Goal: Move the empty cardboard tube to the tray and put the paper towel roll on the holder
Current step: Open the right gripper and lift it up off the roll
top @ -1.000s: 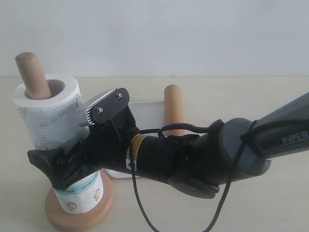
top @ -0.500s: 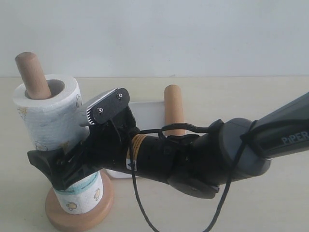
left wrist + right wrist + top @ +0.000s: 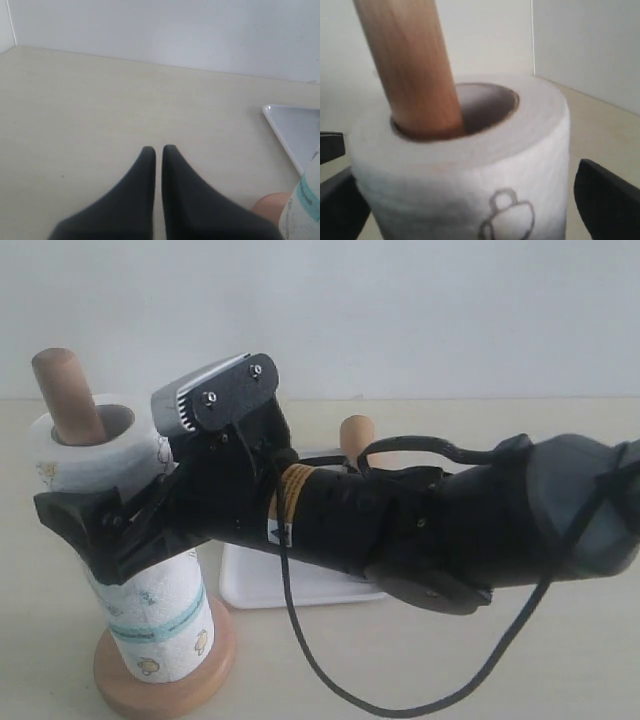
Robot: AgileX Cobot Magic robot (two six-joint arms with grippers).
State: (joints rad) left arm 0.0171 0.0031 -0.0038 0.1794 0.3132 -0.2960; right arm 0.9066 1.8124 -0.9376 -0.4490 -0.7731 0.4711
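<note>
1. Risen since a second ago, the right hand [image 3: 95,525] now straddles the upper half of the paper towel roll [image 3: 150,600], jaws spread wide, one finger clear of the paper.
2. The roll sits threaded on the holder [image 3: 200,680], down on its base.
3. The empty cardboard tube [image 3: 357,435] lies in the tray [image 3: 260,585], largely hidden behind the arm.
4. The left hand [image 3: 158,150] hovers over the desk [image 3: 75,100], fingers nearly together, gripping nothing.

The pale desk [image 3: 560,670] carries the wooden holder [image 3: 125,695] and, just beside it, the white tray [image 3: 262,585].
</note>
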